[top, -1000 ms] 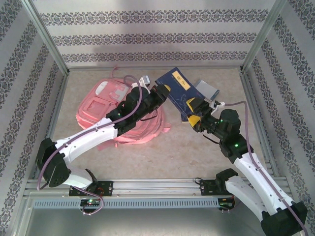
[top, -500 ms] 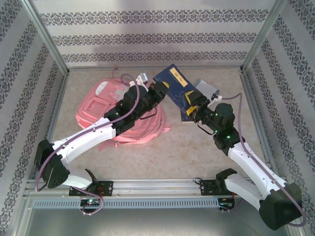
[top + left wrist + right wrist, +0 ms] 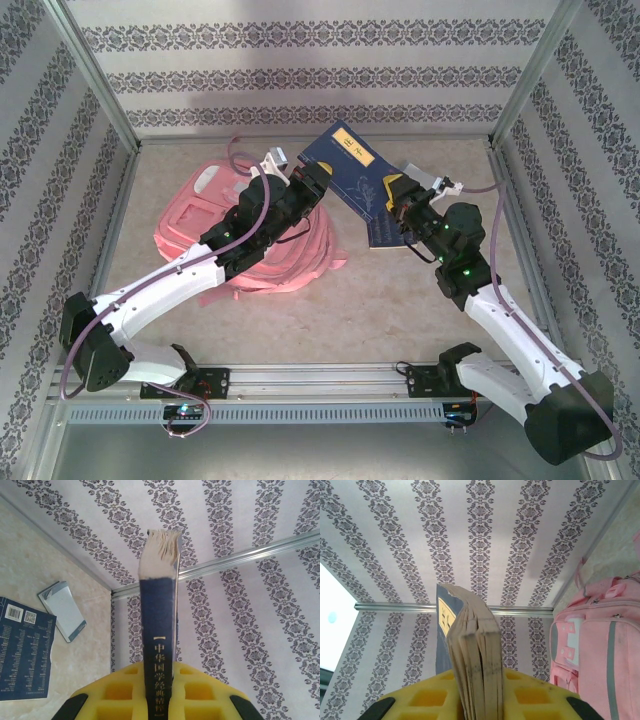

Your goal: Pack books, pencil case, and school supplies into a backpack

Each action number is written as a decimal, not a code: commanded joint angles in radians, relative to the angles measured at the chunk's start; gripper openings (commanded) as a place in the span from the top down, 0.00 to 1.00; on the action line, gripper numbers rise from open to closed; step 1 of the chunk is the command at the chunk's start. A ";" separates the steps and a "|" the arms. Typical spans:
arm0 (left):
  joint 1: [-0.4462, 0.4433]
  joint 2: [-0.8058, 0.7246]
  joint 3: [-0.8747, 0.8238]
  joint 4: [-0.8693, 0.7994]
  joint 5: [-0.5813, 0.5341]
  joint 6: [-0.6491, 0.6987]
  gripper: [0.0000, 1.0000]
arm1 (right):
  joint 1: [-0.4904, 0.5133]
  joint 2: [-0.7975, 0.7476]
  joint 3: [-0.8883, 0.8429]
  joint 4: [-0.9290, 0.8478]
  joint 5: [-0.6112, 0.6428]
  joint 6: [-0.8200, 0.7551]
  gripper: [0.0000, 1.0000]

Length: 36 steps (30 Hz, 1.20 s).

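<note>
Left gripper clamps the navy book at its spine. Right gripper pinches the book's page edge. The book hangs tilted between them, just right of the pink backpack.

Overhead, the left arm hides a diagonal band across the backpack; in the left wrist view the bottom edge cuts off the upright book and the left edge a flat navy book.

Pink fabric backpack lies left; navy yellow-labelled book stands raised just right of it; 2 lie flat farther right: navy paperback book, grey-white notebook.
</note>
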 commanded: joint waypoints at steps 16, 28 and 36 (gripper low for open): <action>0.011 0.011 -0.032 0.057 0.037 -0.078 1.00 | 0.041 0.093 0.076 0.218 -0.025 -0.043 0.73; 0.026 0.001 -0.058 0.043 0.043 -0.081 1.00 | 0.054 0.057 0.055 0.119 0.031 -0.128 1.00; 0.063 0.021 0.086 -0.316 0.081 0.245 0.69 | 0.001 -0.038 0.126 -0.296 0.081 -0.365 1.00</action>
